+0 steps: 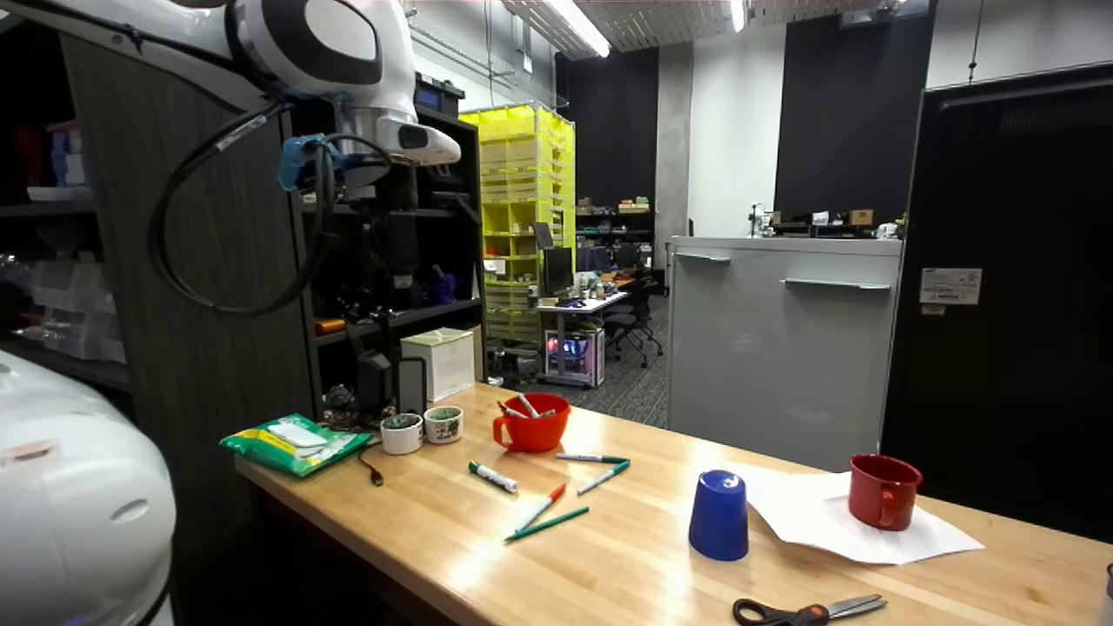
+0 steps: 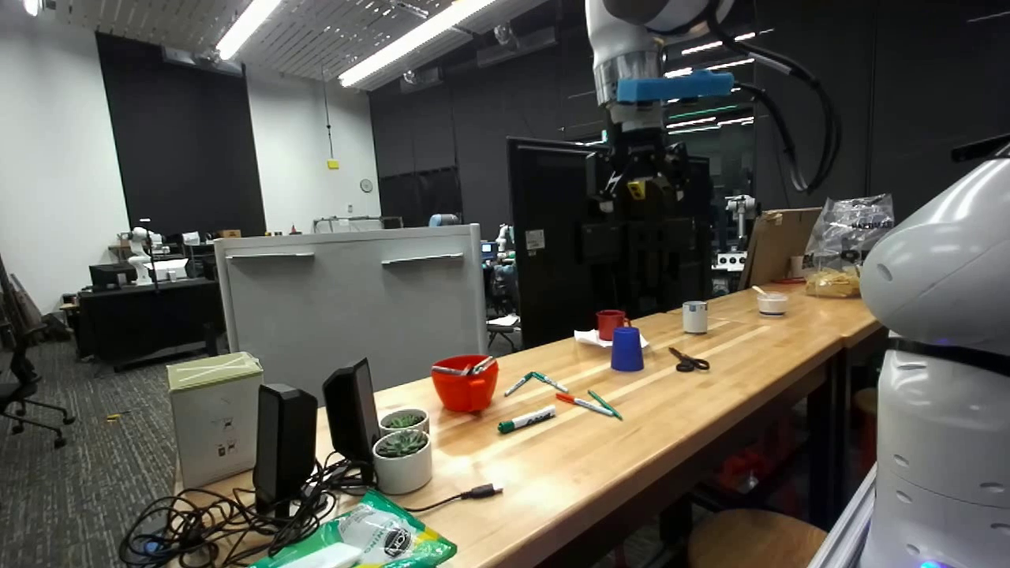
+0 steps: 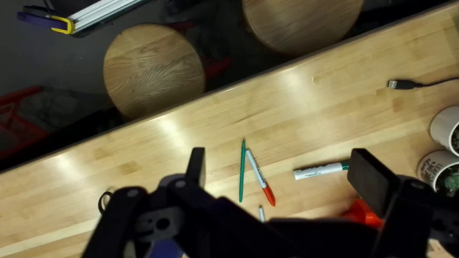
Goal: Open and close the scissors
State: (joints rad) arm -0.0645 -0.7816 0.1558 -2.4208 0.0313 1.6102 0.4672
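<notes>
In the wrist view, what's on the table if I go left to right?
Scissors handle, blue cup (mostly hidden), green pen or pencil, red-capped marker, green-capped marker, USB plug.

Scissors [image 1: 810, 613]: black loops, grey blades, and there's a flash of orange-red at the pivot!
Tumbler [image 1: 719, 515]: blue, solid blue all over.
Mug [image 1: 880, 497]: deep red, handle and all.
Thin stick [image 3: 242, 170]: green, plain green.
Packet [image 1: 317, 454]: more green, splashed with yellow and white!
Counter [image 1: 609, 565]: honey-blond wood, striped lighter and darker.
Claw [image 3: 282, 172]: mostly black.
</notes>
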